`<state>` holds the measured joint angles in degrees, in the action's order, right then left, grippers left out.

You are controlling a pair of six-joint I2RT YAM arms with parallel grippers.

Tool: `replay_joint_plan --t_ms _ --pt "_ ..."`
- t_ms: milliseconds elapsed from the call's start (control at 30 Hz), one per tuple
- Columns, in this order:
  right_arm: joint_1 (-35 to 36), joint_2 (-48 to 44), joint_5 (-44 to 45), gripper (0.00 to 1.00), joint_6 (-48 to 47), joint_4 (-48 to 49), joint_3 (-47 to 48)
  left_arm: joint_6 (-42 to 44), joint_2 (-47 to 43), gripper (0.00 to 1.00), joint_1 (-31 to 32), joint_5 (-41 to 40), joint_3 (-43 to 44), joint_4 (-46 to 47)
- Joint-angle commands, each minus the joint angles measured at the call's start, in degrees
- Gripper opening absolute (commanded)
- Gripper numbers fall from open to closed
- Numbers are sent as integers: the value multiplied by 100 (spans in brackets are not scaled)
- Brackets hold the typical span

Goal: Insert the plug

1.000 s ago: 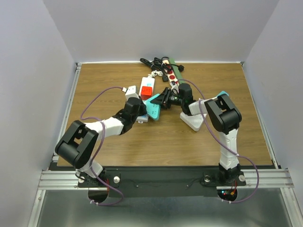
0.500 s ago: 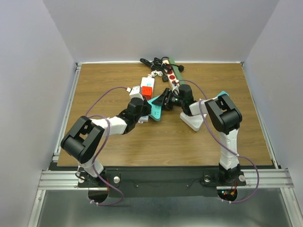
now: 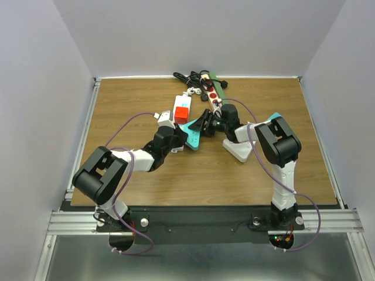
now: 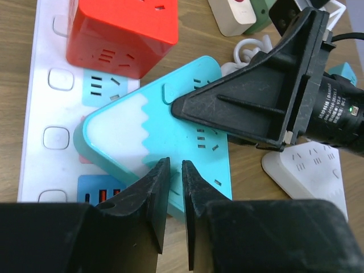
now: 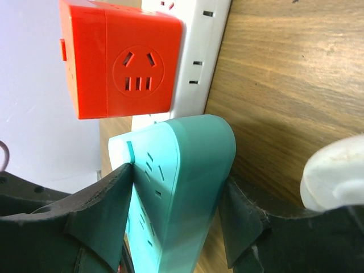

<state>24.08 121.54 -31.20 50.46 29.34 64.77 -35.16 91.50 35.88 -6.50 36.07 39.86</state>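
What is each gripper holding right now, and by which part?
The right gripper straddles the teal triangular adapter's end across its thickness. The left gripper holds nothing.

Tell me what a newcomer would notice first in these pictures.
The bright red cube adapter sits plugged on the white power strip near the middle of the table. Just in front of it, the right gripper straddles a teal triangular socket block, while the left gripper, nearly shut, meets the block from the other side.
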Motion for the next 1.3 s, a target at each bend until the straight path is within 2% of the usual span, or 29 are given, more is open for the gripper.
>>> replay_joint_plan --t_ms 0,67,100,200,233,333,367,667,833,867,933,967,1000,1033,1133,1267 --pt "-105 151 1160 41 -818 -1466 -202 -35 87 28 -72 395 -671 -919" --pt "-105 38 1108 48 -844 -1536 -158 -88 8 28 -151 491 -847 -664" --pt "-105 -15 1107 58 -862 -1563 -149 -79 -10 28 -177 509 -883 -602" --pt "-105 -358 1099 65 -985 -1633 -184 -87 -97 28 -292 536 -918 -611" --pt "-105 -472 1090 83 -1107 -1694 -184 -88 -141 28 -353 519 -979 -611" --pt "-105 -937 1212 98 -1362 -2010 -70 -193 -273 27 -476 510 -1154 -681" --pt "-114 -1052 1282 100 -1441 -2081 -53 -211 -317 27 -555 501 -1199 -698" --pt "-570 -2133 2135 100 -2110 -2908 185 -290 -1512 27 -872 141 -1603 -1313" --pt "-781 -2511 2338 100 -2347 -3250 132 8 -2258 28 -872 -122 -1236 -1988" --pt "-782 -2616 2355 100 -2382 -3268 106 87 -2460 30 -872 -175 -1130 -2060" --pt "-790 -2687 2329 100 -2418 -3286 53 386 -2584 44 -872 -316 -771 -2192" --pt "-799 -2723 2303 100 -2409 -3295 44 491 -2559 49 -872 -343 -638 -2184" --pt "-799 -2732 2233 100 -2400 -3295 1 745 -2506 59 -872 -343 -350 -2140" --pt "-799 -2732 2198 100 -2391 -3286 -17 834 -2288 63 -872 -334 -181 -2140" --pt "-799 -2705 2110 100 -2347 -3286 -105 1159 -1752 70 -881 -150 633 -2236" --pt "-790 -2767 2109 100 -2330 -3286 -193 1510 -427 75 -828 61 1761 -2474"
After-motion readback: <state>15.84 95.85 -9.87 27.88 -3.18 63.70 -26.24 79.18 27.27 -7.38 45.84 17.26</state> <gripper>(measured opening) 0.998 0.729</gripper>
